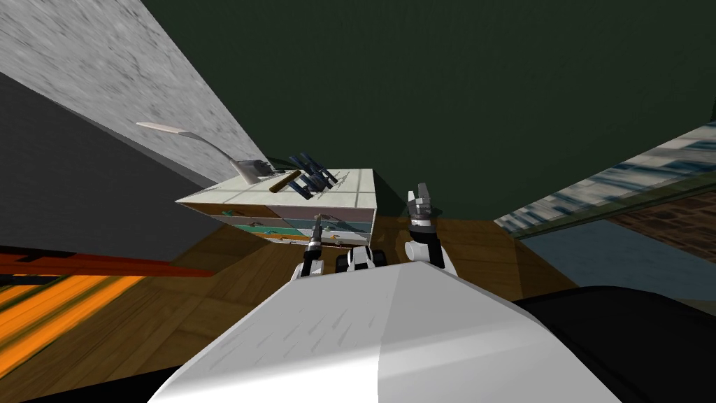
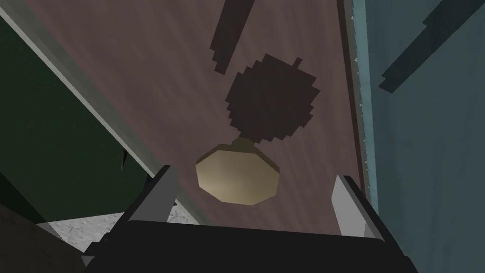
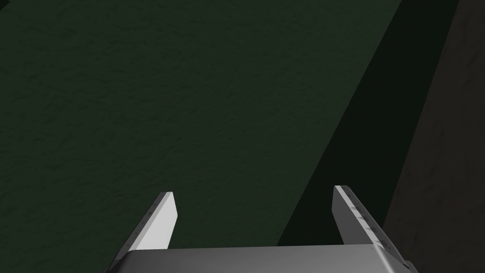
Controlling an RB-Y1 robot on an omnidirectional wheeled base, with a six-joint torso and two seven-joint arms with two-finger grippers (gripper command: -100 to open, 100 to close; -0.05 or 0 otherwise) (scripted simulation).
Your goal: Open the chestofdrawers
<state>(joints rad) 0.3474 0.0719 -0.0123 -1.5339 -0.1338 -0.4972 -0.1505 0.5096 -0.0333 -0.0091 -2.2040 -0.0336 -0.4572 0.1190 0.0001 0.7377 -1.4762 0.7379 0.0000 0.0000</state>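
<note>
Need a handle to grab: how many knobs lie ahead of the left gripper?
1: a tan knob on the brown drawer front, just ahead of the open left gripper. Others may be hidden.

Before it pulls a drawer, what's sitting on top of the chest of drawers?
On the chest of drawers: a grey lamp, a brown stick and a dark blue slatted thing. Whatever lies behind those is hidden.
</note>
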